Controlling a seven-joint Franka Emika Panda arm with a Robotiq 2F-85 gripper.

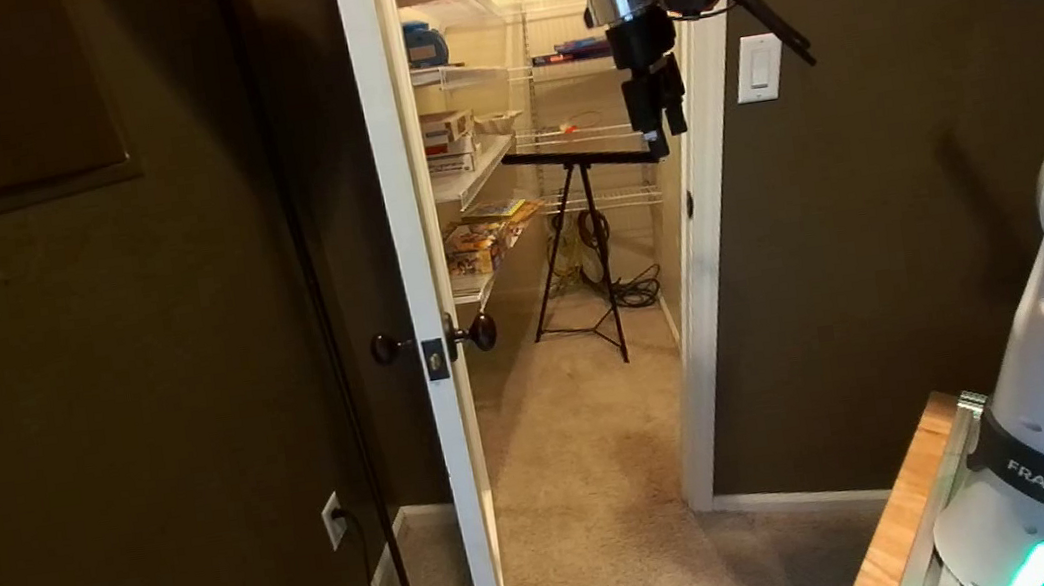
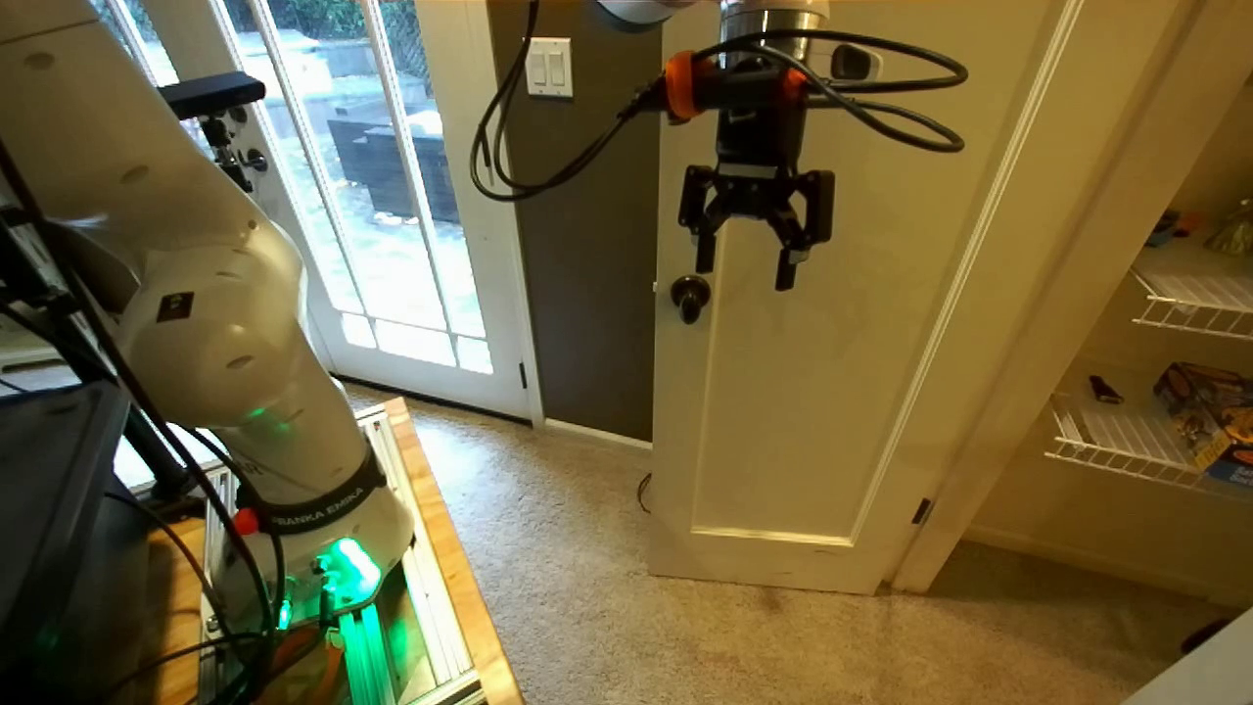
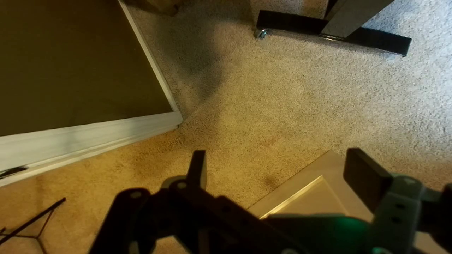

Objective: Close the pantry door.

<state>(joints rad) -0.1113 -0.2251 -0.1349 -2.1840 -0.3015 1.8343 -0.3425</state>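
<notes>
The pantry door, tall, white and panelled, stands open; its latch edge (image 1: pixel 454 443) faces the camera in an exterior view. Its broad face (image 2: pixel 803 411) shows in an exterior view, with a dark round knob (image 2: pixel 690 297). Knobs (image 1: pixel 484 331) show on both sides of the edge. My gripper (image 2: pixel 745 279) has its fingers spread and empty, pointing down, in front of the door face near knob height. In an exterior view the gripper (image 1: pixel 666 141) appears in front of the doorway, apart from the door edge. In the wrist view, the door's lower corner (image 3: pixel 300 208) lies below the open gripper (image 3: pixel 277 151).
Wire shelves (image 1: pixel 472 179) with boxes line the pantry, and a black easel stand (image 1: pixel 581 164) is inside. White door-frame trim (image 1: pixel 707 238) borders the opening. A thin dark pole (image 1: pixel 319 310) stands by the brown wall behind the door. A wood-edged cart (image 2: pixel 445 548) carries the arm.
</notes>
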